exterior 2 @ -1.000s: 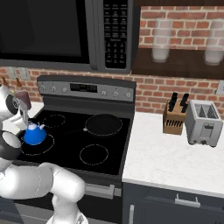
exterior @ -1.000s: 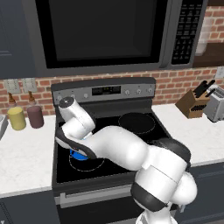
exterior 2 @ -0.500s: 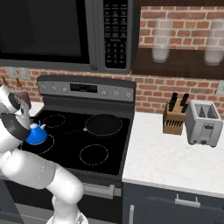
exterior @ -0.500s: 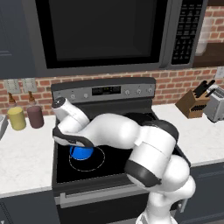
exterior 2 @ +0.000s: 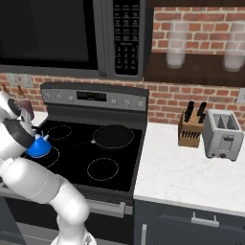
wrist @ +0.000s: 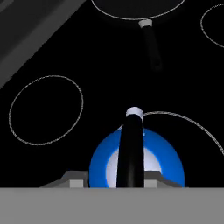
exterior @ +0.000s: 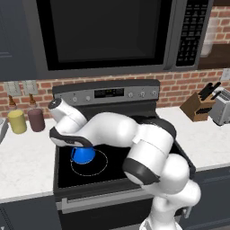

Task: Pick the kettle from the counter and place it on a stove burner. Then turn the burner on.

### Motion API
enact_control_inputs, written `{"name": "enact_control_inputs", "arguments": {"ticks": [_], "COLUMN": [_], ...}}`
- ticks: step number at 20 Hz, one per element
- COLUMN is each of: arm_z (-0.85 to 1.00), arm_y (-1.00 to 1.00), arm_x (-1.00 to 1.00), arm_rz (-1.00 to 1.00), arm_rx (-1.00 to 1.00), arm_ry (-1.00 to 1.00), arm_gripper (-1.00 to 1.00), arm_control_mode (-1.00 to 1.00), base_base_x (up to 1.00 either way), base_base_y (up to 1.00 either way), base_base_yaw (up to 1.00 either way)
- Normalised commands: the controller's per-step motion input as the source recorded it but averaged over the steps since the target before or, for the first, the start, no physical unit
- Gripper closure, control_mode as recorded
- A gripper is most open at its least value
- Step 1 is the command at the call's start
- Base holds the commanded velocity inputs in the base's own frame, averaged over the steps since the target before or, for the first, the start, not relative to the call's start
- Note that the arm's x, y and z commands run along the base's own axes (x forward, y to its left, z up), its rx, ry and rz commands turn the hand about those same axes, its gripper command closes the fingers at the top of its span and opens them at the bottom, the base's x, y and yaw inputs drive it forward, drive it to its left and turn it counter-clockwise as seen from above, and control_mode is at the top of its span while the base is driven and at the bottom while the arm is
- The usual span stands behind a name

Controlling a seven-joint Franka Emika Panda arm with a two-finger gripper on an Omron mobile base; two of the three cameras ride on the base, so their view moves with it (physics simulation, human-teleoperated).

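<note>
Simulated kitchen with red brick backsplash, dark microwave (exterior: 103, 33) over a black glass cooktop (exterior 2: 91, 153), white faintly speckled stone counter (exterior 2: 191, 172) to either side. On the cooktop: thin white outlined circles, and a solid dark round pan (exterior 2: 113, 136) with a short handle at the rear. Kettle (exterior: 82, 155) found standing on the cooktop at the near-left stove burner (exterior: 90, 162), overlapping the left part of its outlined ring; bright blue, cone-shaped, pale lid, black arched handle crossing the top in the hand view. Gripper (exterior: 72, 143) positioned directly over the kettle; fingers (wrist: 76, 179) seen only as grey tips flanking the kettle handle, opening and contact impossible to tell. Elsewhere: yellow jar (exterior: 17, 121) and maroon jar (exterior: 36, 119) on the left counter, wooden knife block (exterior 2: 191, 129) and silver toaster (exterior 2: 223, 134) on the right.
</note>
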Motion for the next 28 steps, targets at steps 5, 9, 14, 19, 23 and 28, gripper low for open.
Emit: {"name": "enact_control_inputs", "arguments": {"ticks": [5, 9, 14, 19, 23, 28], "arm_z": [0.00, 0.19, 0.63, 0.64, 0.06, 0.00], "arm_y": [0.00, 0.00, 0.00, 0.00, 0.00, 0.00], "arm_x": [-0.01, -0.13, -0.21, 0.07, 0.53, 0.69], "arm_rz": [0.00, 0.00, 0.00, 0.17, 0.46, 0.62], "arm_rx": [0.00, 0.00, 0.02, 0.00, 0.00, 0.00], "arm_ry": [-0.03, -0.09, -0.18, -0.17, -0.04, 0.00], "arm_gripper": [-1.00, -1.00, -1.00, -1.00, -1.00, -1.00], "arm_control_mode": [-1.00, -1.00, -1.00, -1.00, -1.00, -1.00], "base_base_x": [0.00, 0.00, 0.00, 0.00, 0.00, 0.00], "base_base_y": [0.00, 0.00, 0.00, 0.00, 0.00, 0.00], "base_base_yaw": [0.00, 0.00, 0.00, 0.00, 0.00, 0.00]}}
